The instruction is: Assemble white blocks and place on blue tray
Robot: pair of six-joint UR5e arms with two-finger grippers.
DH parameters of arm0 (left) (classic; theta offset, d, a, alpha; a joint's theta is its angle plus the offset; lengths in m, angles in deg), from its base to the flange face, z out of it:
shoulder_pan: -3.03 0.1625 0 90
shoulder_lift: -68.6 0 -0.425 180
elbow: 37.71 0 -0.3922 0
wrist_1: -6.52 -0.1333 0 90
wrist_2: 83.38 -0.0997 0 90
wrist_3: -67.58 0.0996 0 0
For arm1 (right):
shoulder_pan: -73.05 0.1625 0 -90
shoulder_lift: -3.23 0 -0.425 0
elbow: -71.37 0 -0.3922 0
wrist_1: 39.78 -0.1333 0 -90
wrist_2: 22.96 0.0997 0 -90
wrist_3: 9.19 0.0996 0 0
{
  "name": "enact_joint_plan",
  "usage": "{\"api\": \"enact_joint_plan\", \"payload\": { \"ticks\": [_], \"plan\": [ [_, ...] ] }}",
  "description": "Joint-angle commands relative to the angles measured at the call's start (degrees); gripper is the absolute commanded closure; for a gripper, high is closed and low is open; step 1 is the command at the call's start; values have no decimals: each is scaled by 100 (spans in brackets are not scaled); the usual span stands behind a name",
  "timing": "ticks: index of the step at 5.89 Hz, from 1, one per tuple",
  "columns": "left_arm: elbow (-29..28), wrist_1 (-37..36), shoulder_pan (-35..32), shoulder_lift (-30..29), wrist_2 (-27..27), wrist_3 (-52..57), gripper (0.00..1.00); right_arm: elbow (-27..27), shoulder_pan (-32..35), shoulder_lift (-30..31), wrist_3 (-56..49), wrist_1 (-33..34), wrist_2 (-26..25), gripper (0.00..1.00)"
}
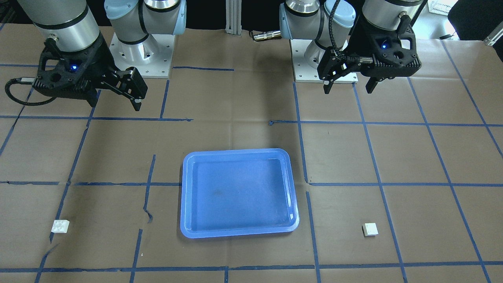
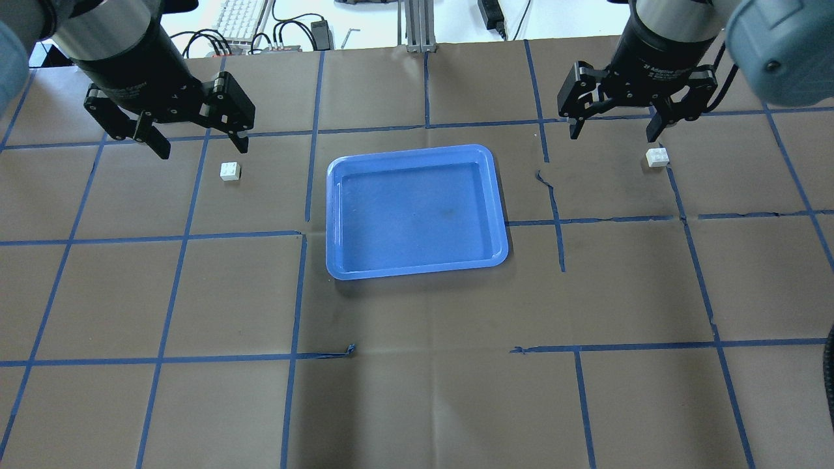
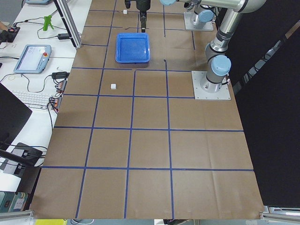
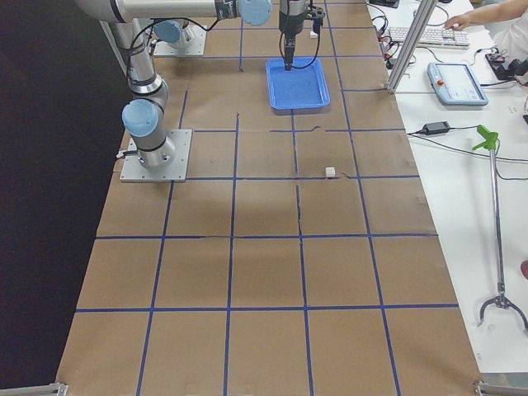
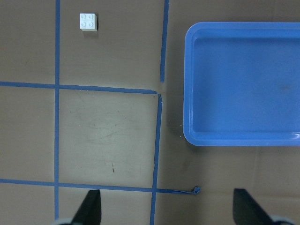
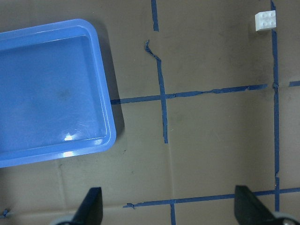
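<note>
The blue tray (image 2: 417, 208) lies empty at the table's middle, also in the front view (image 1: 237, 192). One white block (image 2: 230, 170) lies left of the tray, just beyond my left gripper (image 2: 203, 148). It shows in the left wrist view (image 5: 89, 21) and the front view (image 1: 370, 229). The other white block (image 2: 657, 157) lies right of the tray, near my right gripper (image 2: 612, 133). It shows in the right wrist view (image 6: 265, 20) and the front view (image 1: 60, 226). Both grippers hang open and empty above the table (image 1: 348, 90) (image 1: 116, 104).
Brown paper with blue tape lines (image 2: 300, 293) covers the table. Both arm bases (image 1: 141, 55) stand at the robot's edge. A keyboard (image 2: 238, 16) and cables lie beyond the far edge. Torn tape ends (image 2: 544, 179) lie right of the tray.
</note>
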Motion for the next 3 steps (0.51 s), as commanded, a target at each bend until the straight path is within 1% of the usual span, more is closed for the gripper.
{"api": "enact_joint_plan", "payload": {
  "ticks": [1, 3],
  "plan": [
    [50, 8, 4, 16, 2, 73, 0, 0, -9, 0, 0, -9, 0, 0],
    [121, 8, 30, 42, 2, 82, 0, 0, -9, 0, -17, -79, 0, 0]
  ]
}}
